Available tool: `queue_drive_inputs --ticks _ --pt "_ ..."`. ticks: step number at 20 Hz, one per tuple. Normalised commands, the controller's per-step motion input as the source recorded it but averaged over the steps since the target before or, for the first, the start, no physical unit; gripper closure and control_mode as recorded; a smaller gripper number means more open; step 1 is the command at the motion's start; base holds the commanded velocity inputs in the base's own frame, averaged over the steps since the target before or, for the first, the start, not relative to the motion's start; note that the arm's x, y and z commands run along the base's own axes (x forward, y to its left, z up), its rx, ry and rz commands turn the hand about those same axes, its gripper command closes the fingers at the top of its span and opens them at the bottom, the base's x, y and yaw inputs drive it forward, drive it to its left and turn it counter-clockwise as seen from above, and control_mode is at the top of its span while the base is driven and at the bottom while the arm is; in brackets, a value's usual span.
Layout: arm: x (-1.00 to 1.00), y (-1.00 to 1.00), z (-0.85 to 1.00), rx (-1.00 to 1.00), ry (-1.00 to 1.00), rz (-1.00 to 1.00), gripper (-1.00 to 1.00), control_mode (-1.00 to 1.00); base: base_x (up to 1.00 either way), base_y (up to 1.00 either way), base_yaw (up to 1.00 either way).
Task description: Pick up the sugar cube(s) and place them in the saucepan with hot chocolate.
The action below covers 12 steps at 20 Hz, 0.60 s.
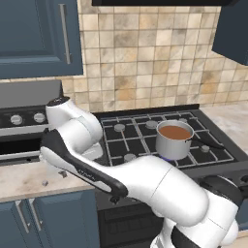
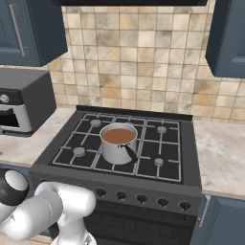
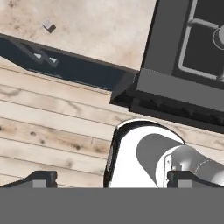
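Jaws spread wide on gripper (image 3: 109,179) above wooden floor (image 3: 52,127), one sugar cube (image 3: 47,25) near counter (image 3: 96,30) front edge, saucepan (image 1: 174,140) on stove (image 1: 145,140) centre burner.

The robot arm (image 1: 145,179) is made of glossy white rounded shells, thick and smooth like bent tubes, with black bands and black rings at the joints between them. A long black strip runs along one slim white link, and a round dark cap closes the big joint at the far end from the gripper. The gripper (image 3: 111,178) ends in two small dark grey block-shaped finger tips (image 3: 41,178), each with a lighter grey square on it.
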Motion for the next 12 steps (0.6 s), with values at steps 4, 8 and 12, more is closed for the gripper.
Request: queue_drive_inputs --ticks 4,8,12 --pt "0.14 0.45 -0.38 -0.16 0.04 0.27 -1.0 -1.0 0.0 0.0 0.0" --pt "0.21 0.23 -0.53 -0.08 0.04 0.3 -1.0 -1.0 0.0 0.0 0.0" --pt "0.36 0.28 -0.63 -0.03 0.02 0.26 -1.0 -1.0 0.0 0.0 0.0"
